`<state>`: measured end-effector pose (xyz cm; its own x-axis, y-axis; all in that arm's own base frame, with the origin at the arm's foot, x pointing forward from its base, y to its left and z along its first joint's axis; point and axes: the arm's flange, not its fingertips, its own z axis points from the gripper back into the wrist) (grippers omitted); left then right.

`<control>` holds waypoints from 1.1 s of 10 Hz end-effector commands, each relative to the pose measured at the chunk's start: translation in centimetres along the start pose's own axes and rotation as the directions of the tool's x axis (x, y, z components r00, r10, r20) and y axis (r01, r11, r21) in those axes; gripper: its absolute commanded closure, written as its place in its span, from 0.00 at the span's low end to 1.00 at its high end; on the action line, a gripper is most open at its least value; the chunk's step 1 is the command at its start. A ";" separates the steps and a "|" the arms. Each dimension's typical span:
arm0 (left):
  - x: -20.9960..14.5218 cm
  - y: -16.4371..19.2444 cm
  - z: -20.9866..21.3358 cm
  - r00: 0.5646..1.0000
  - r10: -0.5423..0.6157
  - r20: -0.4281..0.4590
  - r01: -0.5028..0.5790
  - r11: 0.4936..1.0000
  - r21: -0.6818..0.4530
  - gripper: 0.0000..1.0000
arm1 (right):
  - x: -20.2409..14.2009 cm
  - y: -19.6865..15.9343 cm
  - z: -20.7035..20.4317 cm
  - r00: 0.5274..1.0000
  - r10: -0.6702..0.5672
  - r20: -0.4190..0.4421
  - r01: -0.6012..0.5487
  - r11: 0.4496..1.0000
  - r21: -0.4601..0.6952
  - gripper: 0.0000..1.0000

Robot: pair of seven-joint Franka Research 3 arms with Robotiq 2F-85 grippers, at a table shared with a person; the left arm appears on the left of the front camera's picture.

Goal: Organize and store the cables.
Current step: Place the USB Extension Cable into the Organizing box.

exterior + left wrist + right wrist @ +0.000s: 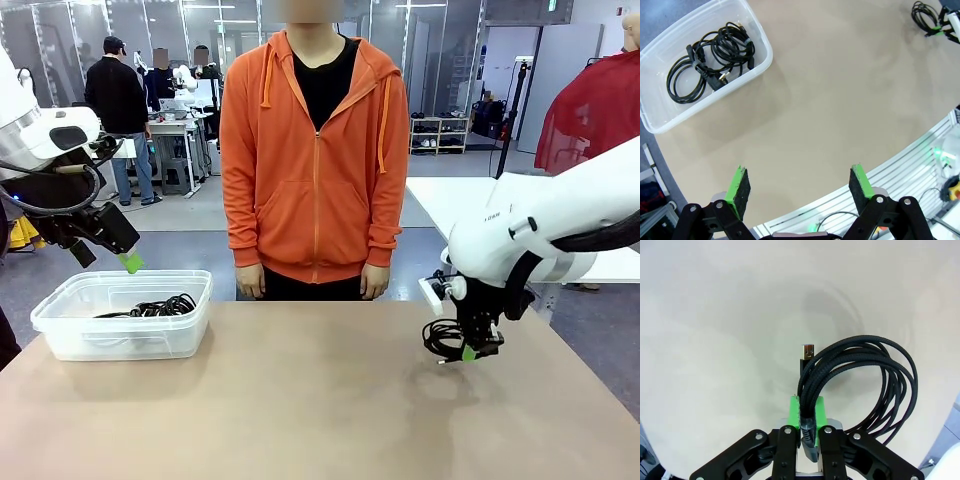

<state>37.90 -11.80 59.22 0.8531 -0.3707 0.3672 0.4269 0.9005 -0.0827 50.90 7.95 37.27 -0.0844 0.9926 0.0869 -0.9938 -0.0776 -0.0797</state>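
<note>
My right gripper (807, 412) is shut on a coiled black braided cable (865, 375), its green pads pinching the strands where a USB plug (807, 351) sticks out. Over the table's right side the same cable (443, 338) hangs from that gripper (470, 352) just above the surface. Several more black cables (710, 55) lie coiled inside a clear plastic bin (762, 62) at the table's left (125, 340). My left gripper (799, 187) is open with nothing between its fingers, held high above and near the bin (128, 262).
A person in an orange hoodie (315, 160) stands at the far side, hands down by the table edge. The tan tabletop (300, 400) stretches between bin and right arm. A metal frame edge (900, 170) runs along the table's near side.
</note>
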 end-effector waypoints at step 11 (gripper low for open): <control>0.4 -0.1 0.4 1.000 0.017 -0.012 -0.017 1.000 -0.003 0.00 | 27.7 -2.7 0.5 0.998 -0.053 -0.037 0.054 0.998 0.015 1.00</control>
<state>37.92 -11.81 59.27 0.8527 -0.3707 0.3680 0.4271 0.9004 -0.0828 50.54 34.17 40.98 -0.0606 0.9931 0.1002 -0.9976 -0.0569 -0.0395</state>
